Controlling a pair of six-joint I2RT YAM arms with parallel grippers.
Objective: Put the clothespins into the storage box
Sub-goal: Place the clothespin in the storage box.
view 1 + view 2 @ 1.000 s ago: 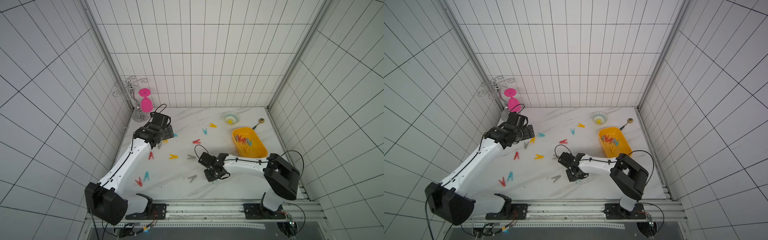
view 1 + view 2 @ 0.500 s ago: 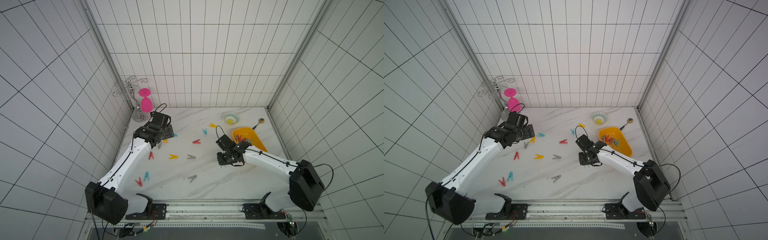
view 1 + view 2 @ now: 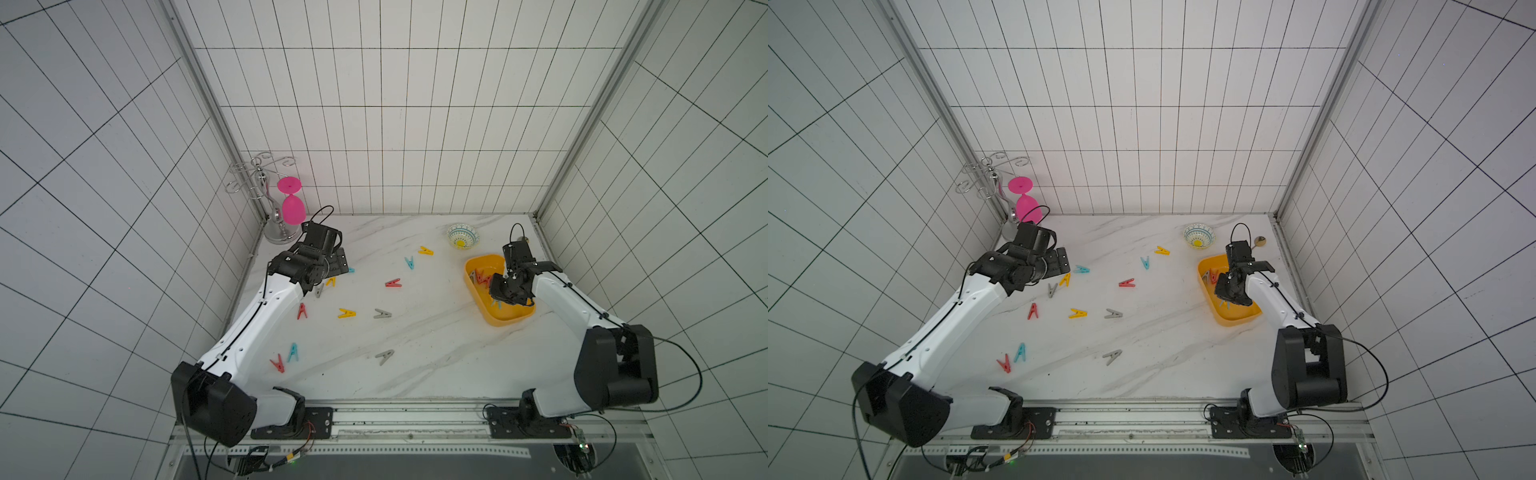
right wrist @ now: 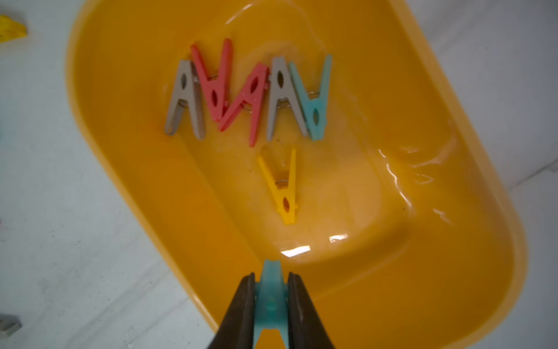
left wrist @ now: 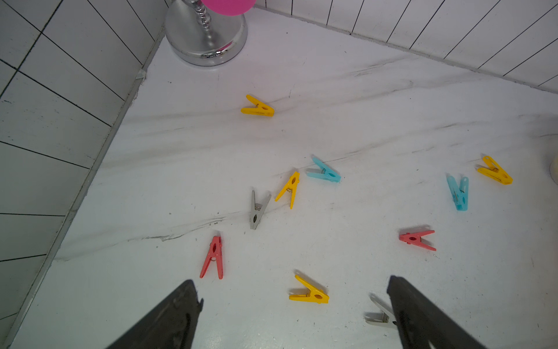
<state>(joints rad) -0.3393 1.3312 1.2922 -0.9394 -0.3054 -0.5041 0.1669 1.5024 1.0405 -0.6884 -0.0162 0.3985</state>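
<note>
The right gripper (image 4: 271,275) is closed narrowly on a teal clothespin (image 4: 269,305), which is pinched by its sides between the two dark fingers (image 4: 241,305) and held over the inside of the yellow box (image 4: 453,272), near one end. Six more clothespins are seen lying on the box floor. Five are packed in a touching row: grey (image 4: 184,99), red (image 4: 217,87), red (image 4: 252,96), grey (image 4: 282,96) and teal (image 4: 315,105). A yellow one (image 4: 285,187) is set apart, nearer the middle.

In both top views the box is found at the right side of the marble table (image 3: 415,382), just in front of a small patterned bowl (image 3: 462,236).

The left gripper (image 5: 292,281) is spread wide and nothing is held in it. It is poised above the far-left part of the table, near a silver stand (image 3: 277,232) from which a pink glass (image 3: 292,208) is hung upside down.

Loose clothespins are scattered over the table between the two arms. Among them are a yellow one (image 3: 346,313) beside a grey one (image 3: 382,313), a red one (image 3: 393,283), and a red and teal pair (image 3: 286,358) close to the left arm.
</note>
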